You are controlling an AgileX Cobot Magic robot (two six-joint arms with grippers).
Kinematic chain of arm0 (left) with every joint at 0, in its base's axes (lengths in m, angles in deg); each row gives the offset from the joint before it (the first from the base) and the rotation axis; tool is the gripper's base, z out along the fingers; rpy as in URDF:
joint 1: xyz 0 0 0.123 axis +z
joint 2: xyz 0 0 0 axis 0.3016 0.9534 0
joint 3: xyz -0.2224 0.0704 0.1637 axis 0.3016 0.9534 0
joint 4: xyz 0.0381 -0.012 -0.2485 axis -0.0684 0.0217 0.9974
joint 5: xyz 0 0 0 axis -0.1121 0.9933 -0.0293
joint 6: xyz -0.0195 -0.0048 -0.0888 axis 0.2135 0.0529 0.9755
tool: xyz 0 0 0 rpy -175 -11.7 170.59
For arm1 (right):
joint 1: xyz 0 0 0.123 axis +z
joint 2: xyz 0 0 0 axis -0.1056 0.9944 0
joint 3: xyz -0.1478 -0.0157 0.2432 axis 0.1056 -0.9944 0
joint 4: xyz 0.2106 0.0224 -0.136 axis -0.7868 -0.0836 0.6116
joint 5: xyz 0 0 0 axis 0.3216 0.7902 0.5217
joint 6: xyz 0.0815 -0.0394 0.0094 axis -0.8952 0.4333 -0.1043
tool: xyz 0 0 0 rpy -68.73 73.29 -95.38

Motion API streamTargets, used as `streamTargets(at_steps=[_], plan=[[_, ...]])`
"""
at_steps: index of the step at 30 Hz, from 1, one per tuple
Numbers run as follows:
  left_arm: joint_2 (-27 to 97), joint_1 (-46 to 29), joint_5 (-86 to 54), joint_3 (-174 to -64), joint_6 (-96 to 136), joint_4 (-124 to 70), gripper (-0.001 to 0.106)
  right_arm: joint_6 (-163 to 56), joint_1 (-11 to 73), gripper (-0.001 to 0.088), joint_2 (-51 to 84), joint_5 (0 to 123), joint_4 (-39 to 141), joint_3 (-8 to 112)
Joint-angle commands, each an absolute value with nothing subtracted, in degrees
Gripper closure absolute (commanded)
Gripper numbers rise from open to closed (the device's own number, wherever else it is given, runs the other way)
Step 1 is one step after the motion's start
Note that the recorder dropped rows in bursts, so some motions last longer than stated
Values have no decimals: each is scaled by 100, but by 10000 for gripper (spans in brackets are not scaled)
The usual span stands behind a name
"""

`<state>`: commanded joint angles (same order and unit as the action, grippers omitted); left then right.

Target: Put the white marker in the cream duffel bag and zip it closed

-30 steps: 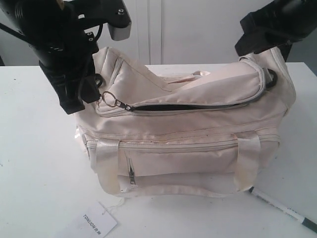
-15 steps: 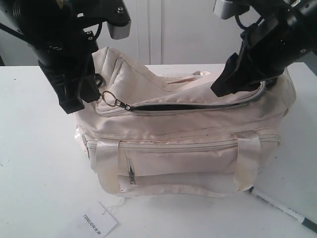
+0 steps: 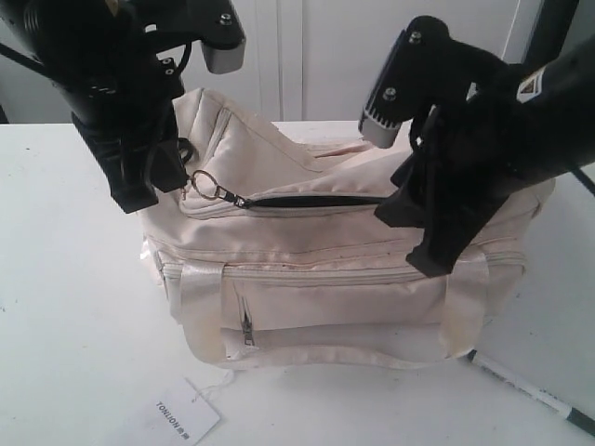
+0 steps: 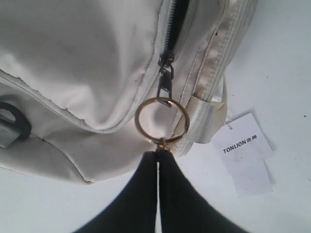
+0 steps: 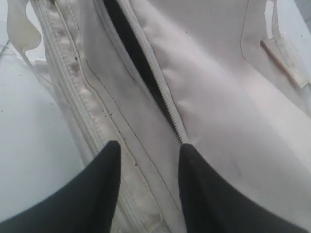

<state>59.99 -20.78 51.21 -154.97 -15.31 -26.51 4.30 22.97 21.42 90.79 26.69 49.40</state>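
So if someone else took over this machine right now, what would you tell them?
Left end effector: shut on the gold ring zipper pull.
Right end effector: open, empty, over the top zipper opening of the cream fabric duffel bag.
Thin white marker with dark end: on the white table beside the bag's corner, outside it.
Done: zipper open.
Left: pick up the marker, drop it in, zip shut.
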Motion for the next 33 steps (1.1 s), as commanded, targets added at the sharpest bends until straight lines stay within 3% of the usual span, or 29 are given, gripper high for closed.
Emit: streamTargets(at_steps=[3,8,12,19,33], plan=[[5999,-2078,5121,-15498,-1725,-2651,1053,774,2375,488,2142,8752,2653,4818],[5999,-2078,5098,-15498,-2105,-2651,1053,1560,2417,334,2219,7906,2535,4456],[5999,-2078,5084,-15498,-2237,-2651,1053,1662,2417,337,2438,7442,1884,4446],[5999,-2078,4934,-15498,-2237,-2629,1053,3376,2417,339,2607,7712,208,4446],[5999,-2078,4924,-15498,-2237,-2548,1053,4282,2417,339,3073,7630,-584,4446]])
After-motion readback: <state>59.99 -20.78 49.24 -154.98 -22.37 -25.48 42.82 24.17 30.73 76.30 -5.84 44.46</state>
